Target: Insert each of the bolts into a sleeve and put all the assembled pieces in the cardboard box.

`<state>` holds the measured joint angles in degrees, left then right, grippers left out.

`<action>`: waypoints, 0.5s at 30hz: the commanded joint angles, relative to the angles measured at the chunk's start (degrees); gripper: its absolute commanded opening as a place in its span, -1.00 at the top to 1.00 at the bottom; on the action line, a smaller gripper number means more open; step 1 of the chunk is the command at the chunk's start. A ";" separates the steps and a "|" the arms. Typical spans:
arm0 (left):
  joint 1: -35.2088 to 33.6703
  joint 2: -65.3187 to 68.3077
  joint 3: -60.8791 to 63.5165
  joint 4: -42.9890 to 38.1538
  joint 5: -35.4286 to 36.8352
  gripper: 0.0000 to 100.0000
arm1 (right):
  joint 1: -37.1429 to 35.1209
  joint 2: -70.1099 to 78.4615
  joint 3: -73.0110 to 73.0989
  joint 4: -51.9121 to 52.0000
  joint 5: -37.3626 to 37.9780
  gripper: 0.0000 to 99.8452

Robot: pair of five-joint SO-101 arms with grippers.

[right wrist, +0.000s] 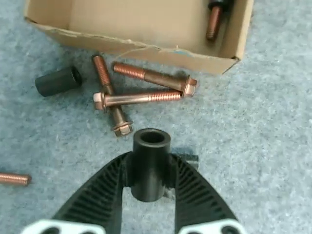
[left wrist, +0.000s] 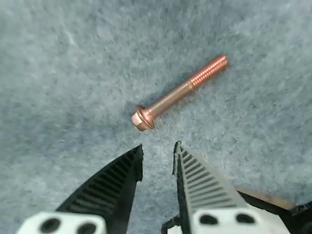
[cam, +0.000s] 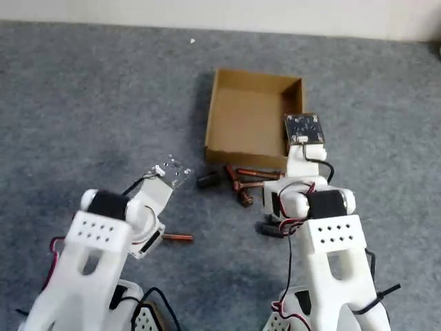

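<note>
The right gripper point(right wrist: 150, 170) clamps a black sleeve point(right wrist: 152, 142), near three crossed bolts point(right wrist: 141, 97) beside the box point(right wrist: 146, 48) wall. The left gripper point(left wrist: 158, 146), jaws slightly apart, hangs over bare carpet point(left wrist: 73, 73), one bolt point(left wrist: 175, 95) lying just past its tips.

We are placing everything by the open brown cardboard box point(cam: 210, 117). In its near right corner a copper bolt in a black sleeve point(right wrist: 213, 19) is lying. Just in front of the box three copper metal bolts point(right wrist: 141, 97) are lying crossed, with a loose black cylindrical sleeve point(right wrist: 58, 80) just left of them. Farther in front, the right gripper point(right wrist: 149, 165) is holding a second black sleeve point(right wrist: 151, 141). Well in front and leftward, a lone copper bolt point(left wrist: 178, 92) is lying just beyond the left gripper point(left wrist: 158, 151).
</note>
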<state>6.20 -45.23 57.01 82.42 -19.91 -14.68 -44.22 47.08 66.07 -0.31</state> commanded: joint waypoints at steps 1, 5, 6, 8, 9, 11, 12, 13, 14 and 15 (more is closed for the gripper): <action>1.01 9.01 -0.31 -3.87 -0.44 0.73 | 0.84 -1.71 -0.48 -1.71 0.44 0.99; 0.92 17.27 -0.31 -10.73 -0.70 0.73 | 0.84 -1.71 -0.48 -1.71 0.62 0.99; 0.84 19.03 -0.31 -13.01 -0.79 0.73 | 0.84 -1.71 -0.48 -1.71 0.62 0.99; 0.84 22.29 -0.40 -17.85 -0.79 0.73 | 0.84 -1.71 -0.48 -1.63 0.62 0.99; 0.84 23.52 -0.48 -20.04 -0.70 0.73 | 0.84 -1.71 -0.48 -1.63 0.62 0.99; 0.84 25.45 -0.84 -24.44 -0.53 0.73 | 0.84 -1.71 -0.48 -1.54 0.62 0.99; 0.84 25.63 -0.84 -26.73 -0.53 0.73 | 0.84 -1.71 -0.48 -1.54 0.70 0.99; 0.84 25.36 -0.84 -29.27 -0.44 0.73 | 0.84 -1.71 -0.48 -1.54 0.70 0.99; 0.84 24.75 -0.84 -31.56 -0.35 0.74 | 0.84 -1.71 -0.48 -1.54 0.70 0.99; 0.75 23.87 -0.84 -33.76 -0.26 0.74 | 0.84 -1.71 -0.48 -1.54 0.70 0.99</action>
<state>6.02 -20.62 56.84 58.07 -20.18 -14.51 -44.22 47.08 66.07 -0.31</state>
